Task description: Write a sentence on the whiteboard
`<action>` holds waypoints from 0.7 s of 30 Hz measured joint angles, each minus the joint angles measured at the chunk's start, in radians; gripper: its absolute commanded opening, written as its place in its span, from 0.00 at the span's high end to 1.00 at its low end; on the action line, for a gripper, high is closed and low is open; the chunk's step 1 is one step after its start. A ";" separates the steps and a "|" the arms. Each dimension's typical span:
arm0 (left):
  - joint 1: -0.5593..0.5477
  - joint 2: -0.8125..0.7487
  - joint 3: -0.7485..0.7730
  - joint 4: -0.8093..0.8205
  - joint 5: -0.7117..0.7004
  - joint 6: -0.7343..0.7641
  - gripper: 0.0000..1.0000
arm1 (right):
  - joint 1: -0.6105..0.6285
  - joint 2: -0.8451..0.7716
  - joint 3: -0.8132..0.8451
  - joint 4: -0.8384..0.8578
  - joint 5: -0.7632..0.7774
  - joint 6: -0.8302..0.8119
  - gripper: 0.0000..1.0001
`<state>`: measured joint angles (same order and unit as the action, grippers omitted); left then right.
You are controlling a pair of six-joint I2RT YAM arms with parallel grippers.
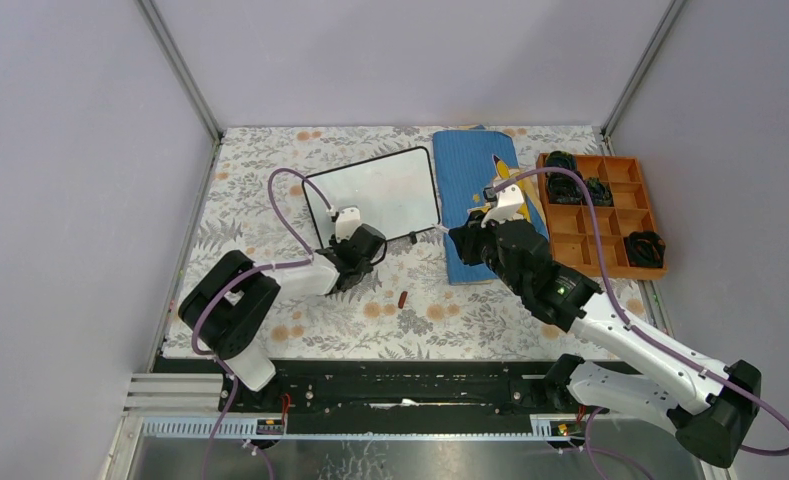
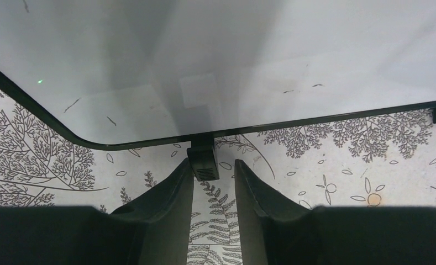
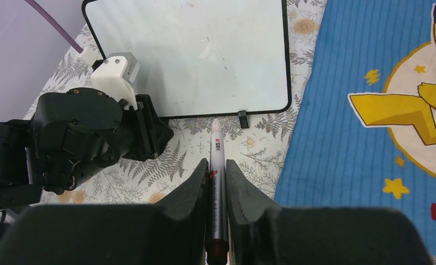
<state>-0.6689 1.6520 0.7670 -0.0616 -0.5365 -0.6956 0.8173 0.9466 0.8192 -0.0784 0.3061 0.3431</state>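
Observation:
The whiteboard point(image 1: 375, 190) lies on the floral tablecloth, tilted, with its black rim and small feet showing. Its surface point(image 2: 215, 55) carries only faint stray marks; the sentence does not show on it. My left gripper point(image 2: 213, 163) is open at the board's near edge, and one black foot point(image 2: 203, 164) sits at its tips against the left finger point(image 2: 177, 187). My right gripper point(image 3: 216, 161) is shut on a grey marker point(image 3: 216, 154). The marker's tip points at the whiteboard point(image 3: 193, 55) and stops just short of its rim. From above, the right gripper point(image 1: 462, 240) hovers right of the board.
A blue cloth point(image 1: 470, 180) with a yellow cartoon figure lies right of the board. An orange compartment tray point(image 1: 582, 215) holding black cables stands at the far right. A small red cap point(image 1: 402, 298) lies on the tablecloth in front. Grey walls enclose the table.

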 measured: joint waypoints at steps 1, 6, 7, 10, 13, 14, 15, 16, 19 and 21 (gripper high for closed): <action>-0.001 0.000 0.000 0.002 -0.002 -0.004 0.59 | 0.000 0.000 0.000 0.000 0.000 0.000 1.00; -0.005 -0.008 0.000 0.006 -0.015 -0.020 0.58 | 0.000 0.000 0.000 0.000 0.000 0.000 1.00; -0.005 -0.010 0.000 0.008 -0.020 -0.022 0.58 | 0.000 0.000 0.000 0.000 0.000 0.000 1.00; -0.005 -0.011 0.000 0.011 -0.031 -0.028 0.59 | 0.000 0.000 0.000 0.000 0.000 0.000 1.00; -0.005 -0.011 0.000 0.014 -0.040 -0.031 0.61 | 0.000 -0.001 -0.001 0.000 0.005 0.000 1.00; -0.005 -0.011 0.000 0.014 -0.043 -0.032 0.61 | 0.000 -0.002 -0.002 0.000 0.007 0.000 1.00; -0.005 -0.011 0.000 0.015 -0.045 -0.033 0.62 | 0.000 -0.003 -0.004 0.000 0.010 0.000 1.00; -0.005 -0.011 0.000 0.016 -0.048 -0.034 0.63 | 0.000 -0.004 -0.005 0.000 0.011 0.000 1.00; -0.005 -0.010 0.002 0.018 -0.053 -0.036 0.67 | 0.000 -0.005 -0.006 -0.004 0.018 0.000 1.00; -0.005 -0.006 0.002 0.019 -0.058 -0.036 0.70 | 0.000 -0.005 -0.006 -0.006 0.018 0.000 1.00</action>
<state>-0.6735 1.6459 0.7689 -0.0429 -0.5941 -0.7319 0.8173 0.9413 0.8131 -0.0841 0.3237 0.3428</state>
